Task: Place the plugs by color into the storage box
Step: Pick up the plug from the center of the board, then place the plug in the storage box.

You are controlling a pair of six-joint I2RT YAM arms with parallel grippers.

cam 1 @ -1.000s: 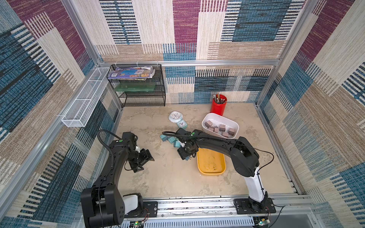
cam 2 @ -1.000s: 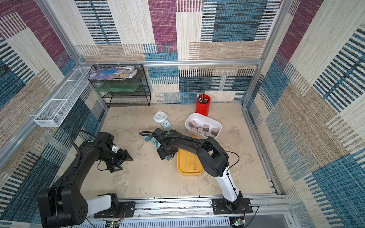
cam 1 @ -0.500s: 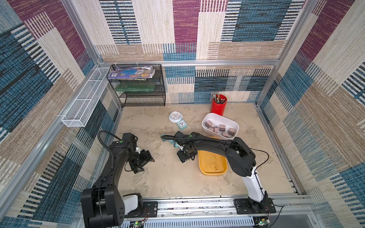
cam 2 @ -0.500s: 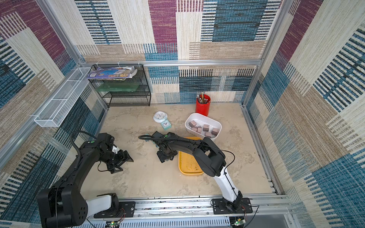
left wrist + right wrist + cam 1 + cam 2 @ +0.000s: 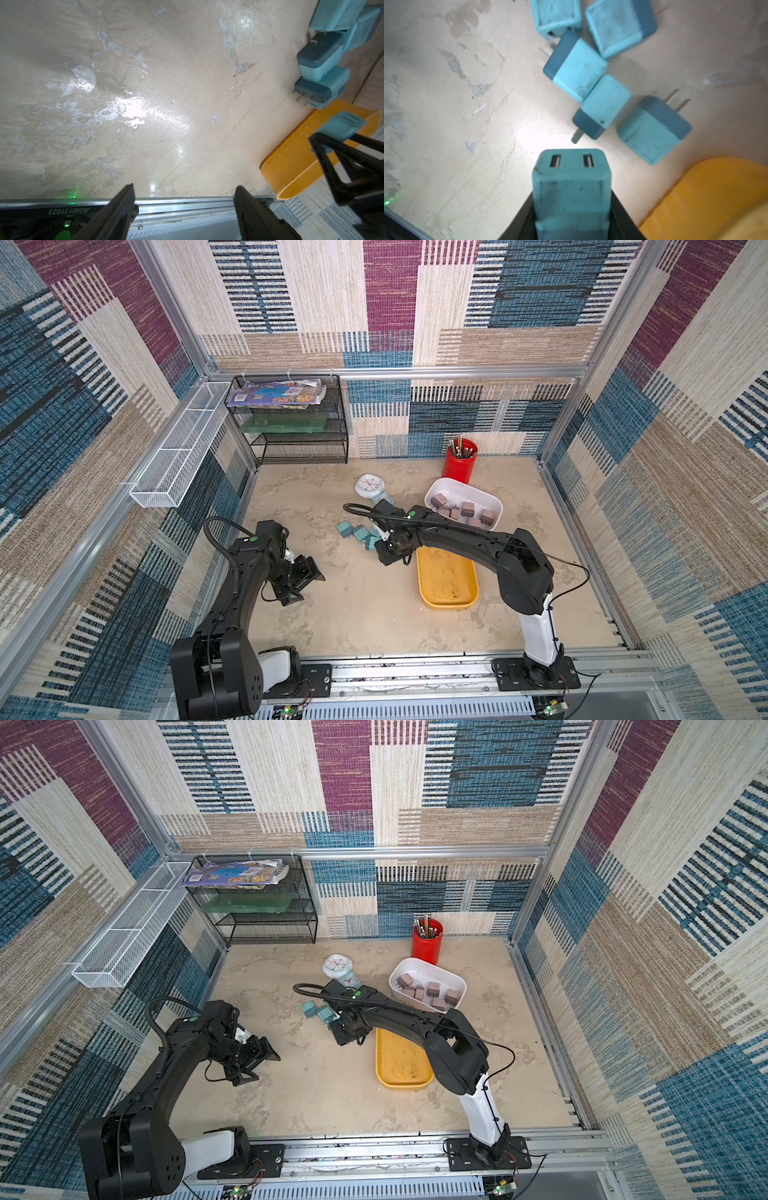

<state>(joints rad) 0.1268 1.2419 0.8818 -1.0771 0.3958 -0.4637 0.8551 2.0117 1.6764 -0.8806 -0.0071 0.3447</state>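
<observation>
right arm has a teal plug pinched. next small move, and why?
Probably swing the right gripper sideways over the yellow tray and release there. The teal plug sits in its grip just beside the tray's rim, the tray looks empty, and the white bin already holds the mauve plugs.

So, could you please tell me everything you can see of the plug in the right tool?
The plug is a scuffed teal plastic cube with rounded edges, two rectangular slots in its outward end face and a darker band at the wrist end; its prongs are hidden. The right tool grips it by two opposite sides, black fingers pressed against it. It seems lifted off the table, near the yellow tray and close to the loose teal plugs, touching none.
</observation>
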